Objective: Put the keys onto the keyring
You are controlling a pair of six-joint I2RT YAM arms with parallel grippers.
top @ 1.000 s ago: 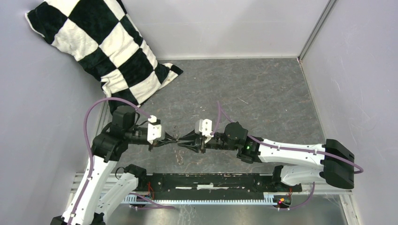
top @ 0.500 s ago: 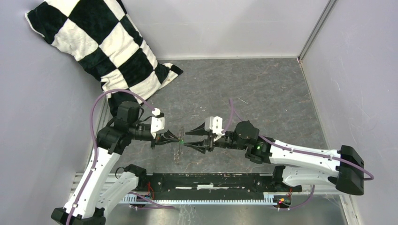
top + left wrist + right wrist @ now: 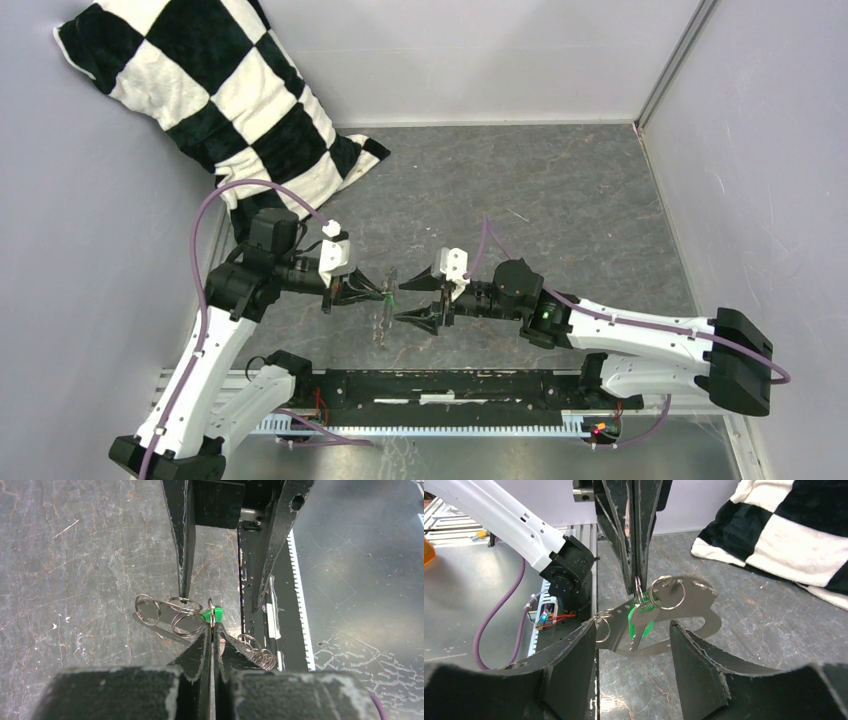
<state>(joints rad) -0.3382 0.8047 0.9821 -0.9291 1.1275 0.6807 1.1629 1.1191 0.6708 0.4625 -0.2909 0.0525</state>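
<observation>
Since before, the right tool (image 3: 400, 304) is drawn back, released; the keys (image 3: 640, 621) seem strung on the keyring (image 3: 696, 605) clenched by the left tool (image 3: 376, 295).

Top view: bright, even overhead light, sharp throughout, with only soft, short shadows on the grey table (image 3: 560, 200). Left wrist view: dimmer and contrasty; the fingers (image 3: 195, 655) of the left tool (image 3: 212, 630) blur at the bottom edge, and the metal plate (image 3: 360, 580) at right carries a pale sheen. Right wrist view: right tool (image 3: 633, 625) soft up close, keyring (image 3: 704, 592) glinting, pillow (image 3: 794, 530) crisp.
</observation>
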